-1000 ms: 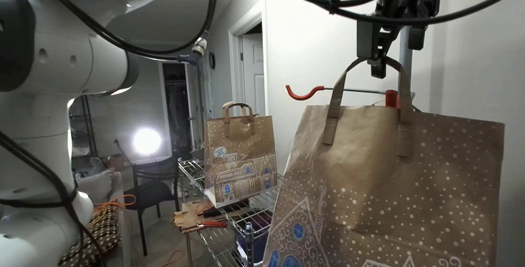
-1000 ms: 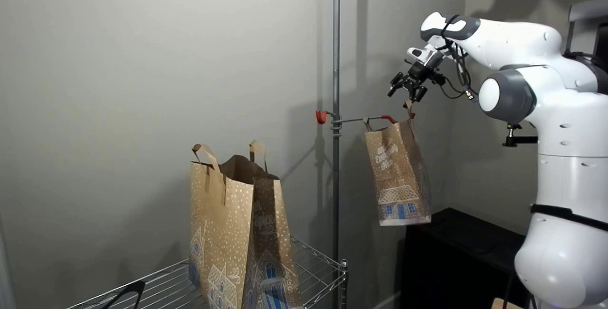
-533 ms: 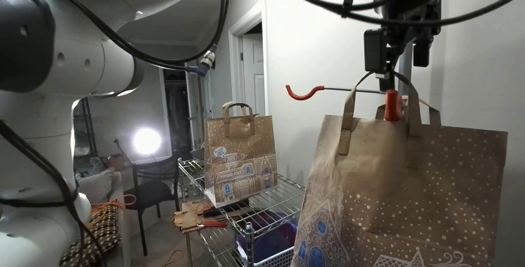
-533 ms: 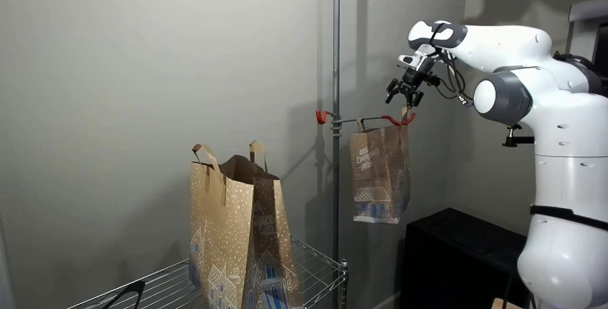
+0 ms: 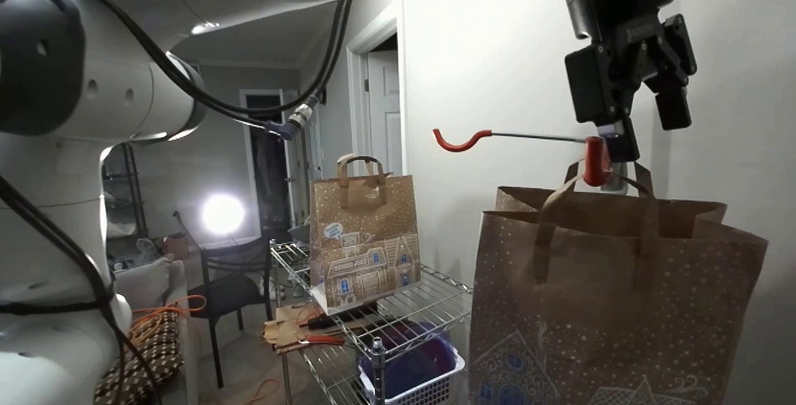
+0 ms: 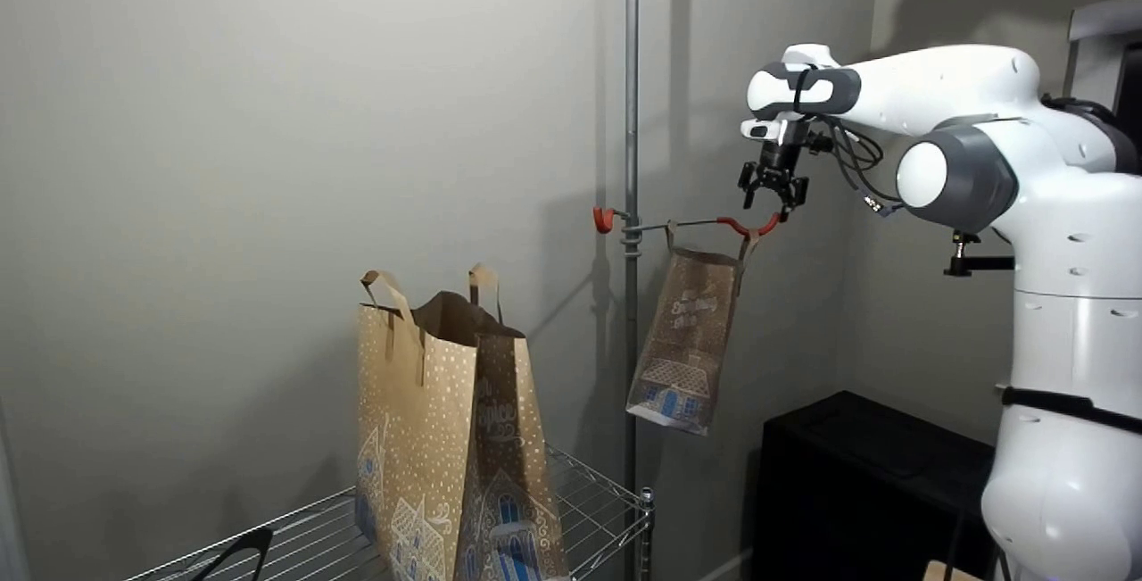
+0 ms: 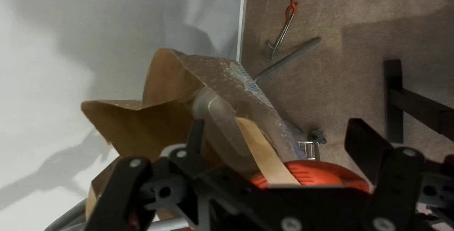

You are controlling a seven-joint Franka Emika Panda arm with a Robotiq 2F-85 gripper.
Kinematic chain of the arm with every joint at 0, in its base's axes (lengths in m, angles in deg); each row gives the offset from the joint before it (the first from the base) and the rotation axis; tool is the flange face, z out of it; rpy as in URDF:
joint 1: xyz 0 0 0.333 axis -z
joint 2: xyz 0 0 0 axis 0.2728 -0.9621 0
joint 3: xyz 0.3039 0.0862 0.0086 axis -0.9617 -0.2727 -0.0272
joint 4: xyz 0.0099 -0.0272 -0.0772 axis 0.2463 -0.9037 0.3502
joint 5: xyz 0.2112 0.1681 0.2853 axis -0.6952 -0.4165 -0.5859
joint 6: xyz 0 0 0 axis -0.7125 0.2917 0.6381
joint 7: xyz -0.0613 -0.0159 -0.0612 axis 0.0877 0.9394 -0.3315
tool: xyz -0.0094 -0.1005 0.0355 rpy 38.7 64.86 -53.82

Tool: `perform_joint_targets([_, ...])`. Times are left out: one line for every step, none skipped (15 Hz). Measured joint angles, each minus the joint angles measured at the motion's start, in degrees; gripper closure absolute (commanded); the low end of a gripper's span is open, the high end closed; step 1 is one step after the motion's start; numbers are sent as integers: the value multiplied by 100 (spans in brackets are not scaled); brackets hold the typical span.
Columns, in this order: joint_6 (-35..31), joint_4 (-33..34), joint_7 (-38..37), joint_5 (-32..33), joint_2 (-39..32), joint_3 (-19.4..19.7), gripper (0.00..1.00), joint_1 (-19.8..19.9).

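Presently, the black two-fingered gripper (image 5: 650, 137): hangs just beside the upturned tip of the red-coated hook (image 5: 596, 162), fingers spread wide apart and gripping nothing; whether one fingertip brushes the hook is hard to tell at this angle.
On the hook: the brown paper shopping bag with white dots and printed houses (image 5: 609, 305) hangs below the gripper, mouth open; in an exterior view it leans, its base nearer the upright grey metal pole (image 6: 632, 117).
Looped on: in an exterior view, one flat brown paper handle (image 6: 671, 235) goes over the thin metal rod (image 6: 696, 223), and the outer brown paper handle (image 6: 749, 248) sits at the hook's red curve.
Hook work done: by my judgement, the hanging itself, since both handles look lodged there and the gripper seems to carry none of the weight.
Hook work left: the gripper is not yet well clear of the hook, and the bag does not hang straight.
On the rack: a second brown paper bag with similar print (image 5: 367, 237) stands upright on the silver wire shelf (image 5: 410, 305), well apart from the gripper in both exterior views.
Around: another red-coated hook (image 5: 459, 148) juts out, and a white plastic basket (image 5: 429, 391) sits beneath the shelf.
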State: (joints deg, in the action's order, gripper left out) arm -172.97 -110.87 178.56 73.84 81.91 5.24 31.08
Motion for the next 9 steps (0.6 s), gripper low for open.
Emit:
perform_joint_targets([-4, -72, -64, 111, 54, -3, 0, -60])
perform_joint_targets([-5, -129, -120, 224, 106, -7, 0, -108])
perform_joint_targets([-5, -174, -172, 336, 162, -9, 0, -146])
perform_joint_targets([-5, -209, -254, 503, 226, -10, 0, -180])
perform_joint_targets([-5, -232, -361, 697, 298, -10, 0, -207])
perform_joint_targets([-5, -248, -455, 880, 378, -10, 0, -218])
perform_joint_targets([-4, -270, -557, 1049, 467, -10, 0, -223])
perform_joint_targets([2, -299, -665, 1212, 568, -10, 0, -224])
perform_joint_targets([31, -329, -798, 1363, 683, -9, 0, -224])
